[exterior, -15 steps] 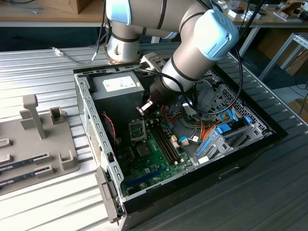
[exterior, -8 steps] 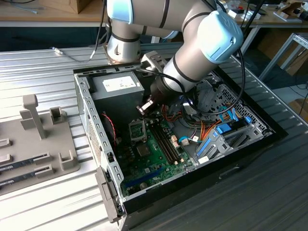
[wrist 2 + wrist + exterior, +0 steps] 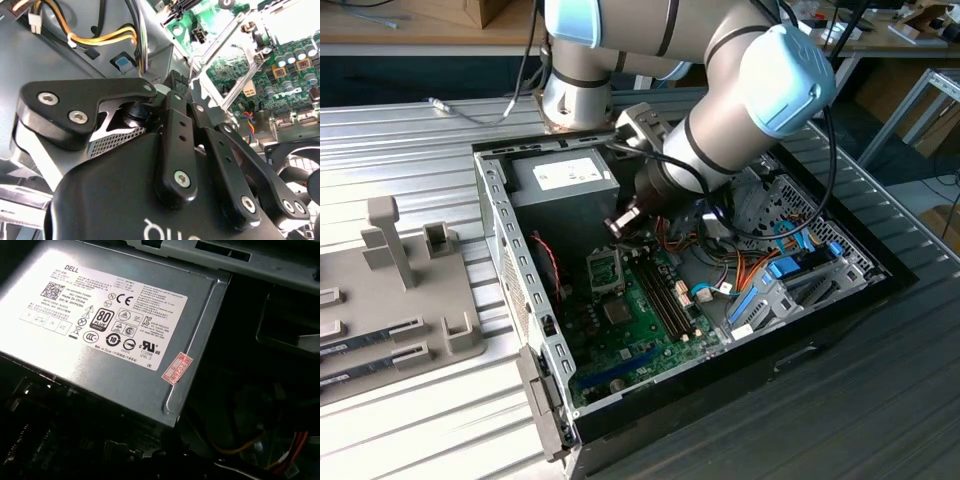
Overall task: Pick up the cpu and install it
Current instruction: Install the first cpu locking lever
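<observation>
In the exterior view your gripper [image 3: 620,222] hangs inside the computer case [image 3: 510,250], just above the motherboard's socket [image 3: 604,268]; you can't tell whether a cpu sits there. In the second wrist view its fingers [image 3: 172,102] look closed together. Descend square over the socket, avoiding the cables [image 3: 107,35].

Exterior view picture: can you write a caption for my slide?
Robot arm's gripper hovers inside the open computer case, above the motherboard's CPU socket, beside the grey power supply.
</observation>
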Tool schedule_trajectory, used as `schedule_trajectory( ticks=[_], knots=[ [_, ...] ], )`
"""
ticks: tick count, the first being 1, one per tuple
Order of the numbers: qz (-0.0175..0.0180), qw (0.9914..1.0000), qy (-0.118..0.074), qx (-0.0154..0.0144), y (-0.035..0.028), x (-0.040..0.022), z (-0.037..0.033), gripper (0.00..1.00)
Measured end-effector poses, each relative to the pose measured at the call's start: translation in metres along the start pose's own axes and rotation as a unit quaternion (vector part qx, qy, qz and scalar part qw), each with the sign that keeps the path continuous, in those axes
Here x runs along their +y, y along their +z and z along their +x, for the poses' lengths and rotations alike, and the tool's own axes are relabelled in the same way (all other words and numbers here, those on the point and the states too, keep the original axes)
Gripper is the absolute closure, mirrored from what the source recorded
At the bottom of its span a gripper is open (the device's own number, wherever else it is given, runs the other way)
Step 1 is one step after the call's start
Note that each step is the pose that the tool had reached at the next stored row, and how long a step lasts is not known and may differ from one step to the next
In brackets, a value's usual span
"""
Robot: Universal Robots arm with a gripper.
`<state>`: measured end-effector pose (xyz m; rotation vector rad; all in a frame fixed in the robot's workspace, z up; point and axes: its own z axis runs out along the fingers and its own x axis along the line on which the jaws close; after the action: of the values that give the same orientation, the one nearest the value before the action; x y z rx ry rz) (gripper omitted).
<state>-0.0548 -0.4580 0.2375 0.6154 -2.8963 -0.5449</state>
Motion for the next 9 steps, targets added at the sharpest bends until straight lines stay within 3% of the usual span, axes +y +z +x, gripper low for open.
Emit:
schedule_trajectory(
  ticks=[2,9],
  knots=[
    [-0.0028,1.0,-0.001,-0.0011,-0.0011,-0.0022,0.0011,0.89],
    [-0.0069,0.99997,-0.002,-0.0025,-0.006,-0.0146,0.0072,0.89]
  ],
)
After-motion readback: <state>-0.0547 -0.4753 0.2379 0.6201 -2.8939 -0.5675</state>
